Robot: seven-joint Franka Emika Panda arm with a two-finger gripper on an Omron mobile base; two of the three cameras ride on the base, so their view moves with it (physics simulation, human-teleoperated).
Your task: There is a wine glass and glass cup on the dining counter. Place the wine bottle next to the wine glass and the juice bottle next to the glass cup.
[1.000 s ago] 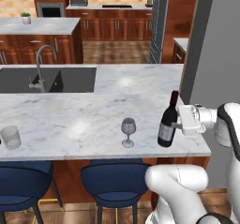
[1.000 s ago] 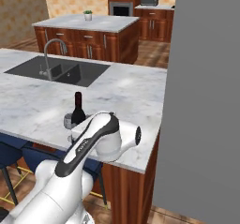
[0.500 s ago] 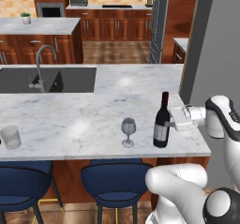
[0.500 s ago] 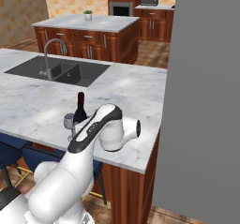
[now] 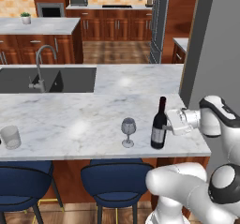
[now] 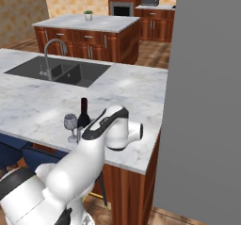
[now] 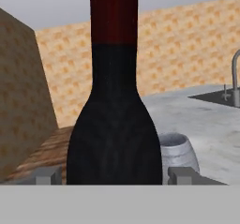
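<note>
Pincer [image 5: 168, 123] reaches in level from the right in the left base view, forearm horizontal and wrist turned sideways, against the label side of the upright wine bottle [image 5: 159, 125]. Just past the bottle stands the wine glass [image 5: 128, 132]; the glass cup [image 5: 10, 137] sits far beyond on the surface [image 5: 84, 115].

From the right base view, the bent elbow covers the hand; bottle [image 6: 84, 116] and glass [image 6: 71, 126] stand just behind it.

Hand view: fingertips [image 7: 47, 175] flank the bottle [image 7: 114, 115] with small gaps, but the grip still holds it.
</note>
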